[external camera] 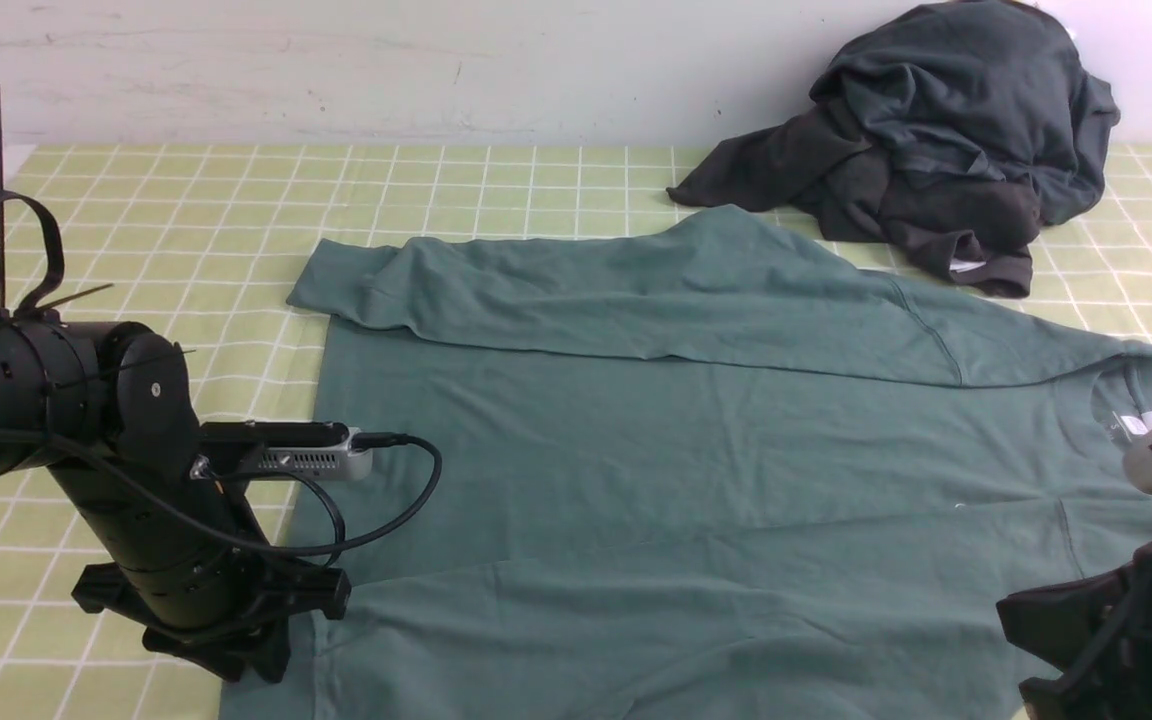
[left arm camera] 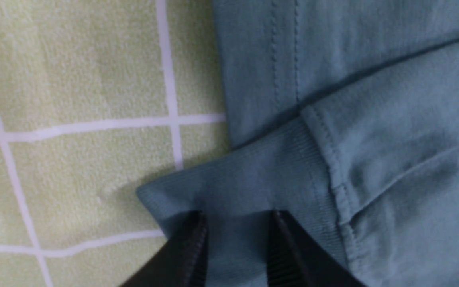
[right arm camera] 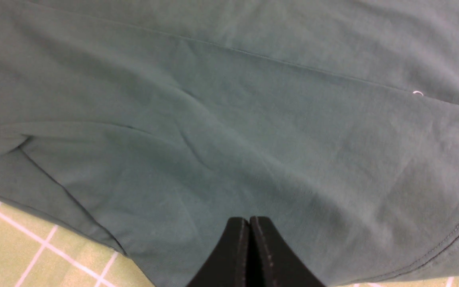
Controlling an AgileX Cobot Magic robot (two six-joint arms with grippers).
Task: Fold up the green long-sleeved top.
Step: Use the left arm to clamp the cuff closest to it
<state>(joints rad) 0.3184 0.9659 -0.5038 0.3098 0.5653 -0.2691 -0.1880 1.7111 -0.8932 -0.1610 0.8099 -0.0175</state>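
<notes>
The green long-sleeved top (external camera: 696,480) lies flat on the table with its collar and white label (external camera: 1126,422) toward the right. Its far sleeve (external camera: 636,300) is folded across the body. In the left wrist view the ribbed cuff (left arm camera: 253,175) of the near sleeve rests at the hem corner. My left gripper (left arm camera: 237,217) hovers over that cuff, jaws apart, with cloth showing between them. My right gripper (right arm camera: 249,221) is shut with nothing in it, well above the top's fabric near its edge. In the front view my left gripper's fingertips are visible.
A heap of dark charcoal-grey garments (external camera: 946,140) sits at the back right against the wall, touching the top's far shoulder. A yellow-green checked cloth (external camera: 186,220) covers the table. The left arm's body and cable (external camera: 186,500) stand over the top's left edge.
</notes>
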